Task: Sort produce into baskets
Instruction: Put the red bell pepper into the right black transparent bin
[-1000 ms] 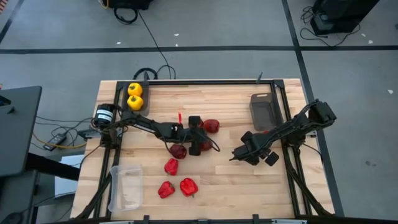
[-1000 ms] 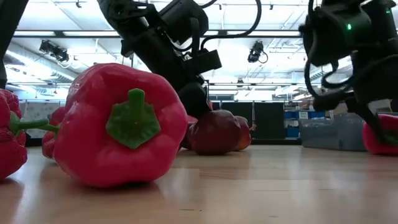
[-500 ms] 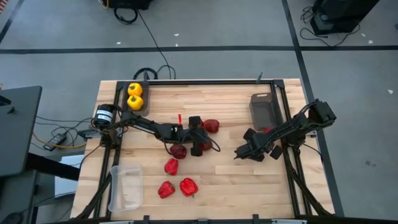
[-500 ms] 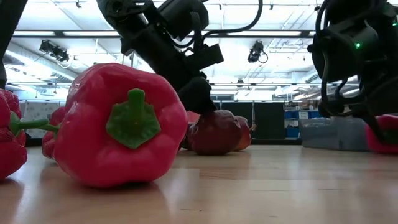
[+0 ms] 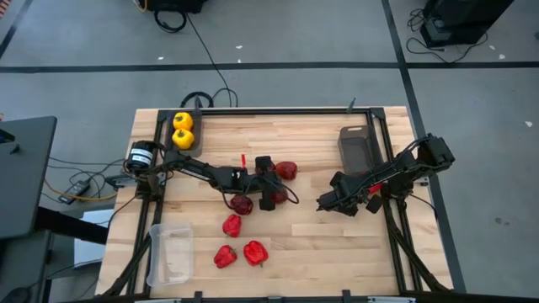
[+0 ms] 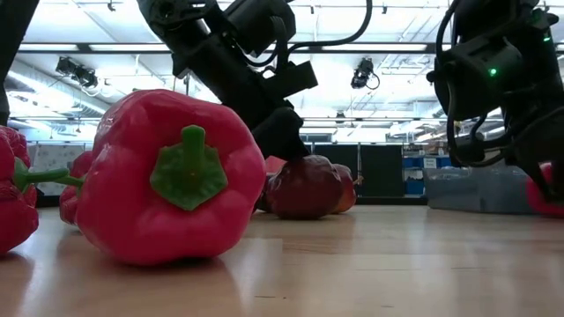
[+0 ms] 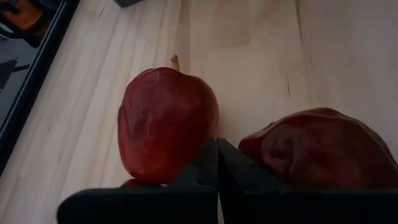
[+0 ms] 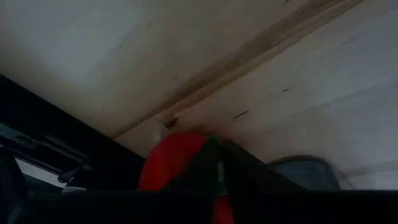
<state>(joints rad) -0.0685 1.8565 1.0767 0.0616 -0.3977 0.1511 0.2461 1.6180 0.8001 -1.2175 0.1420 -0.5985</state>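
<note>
We locate the left claw (image 5: 268,187) near the centre of the wooden surface (image 5: 320,143), fully closed with nothing between its fingers; in the left wrist view the closed fingertips (image 7: 216,163) sit between two dark maroon fruits (image 7: 166,123), close against both. The right claw (image 5: 364,187) is at the right side of the surface, close to the rail, and its fingers are nearly together around the green stem of a red pepper (image 8: 171,158); the view there is dark and partly blocked, so we judge this to be a grip on the stem rather than a firm reading. We find the dark grey tray (image 5: 359,150) at the far right of the surface, just beyond the right claw. Two yellow peppers (image 5: 182,130) lie in a second dark tray (image 5: 168,118) at the far left corner. The clear plastic tray (image 5: 169,254) sits at the near left corner. Three red peppers (image 5: 240,244) lie loose on the surface near the front, right of the clear tray, and dark maroon fruits lie just beside the left claw. In the low view a large red pepper (image 6: 172,179) fills the foreground, with a maroon fruit (image 6: 304,187) behind it under the left arm.
</note>
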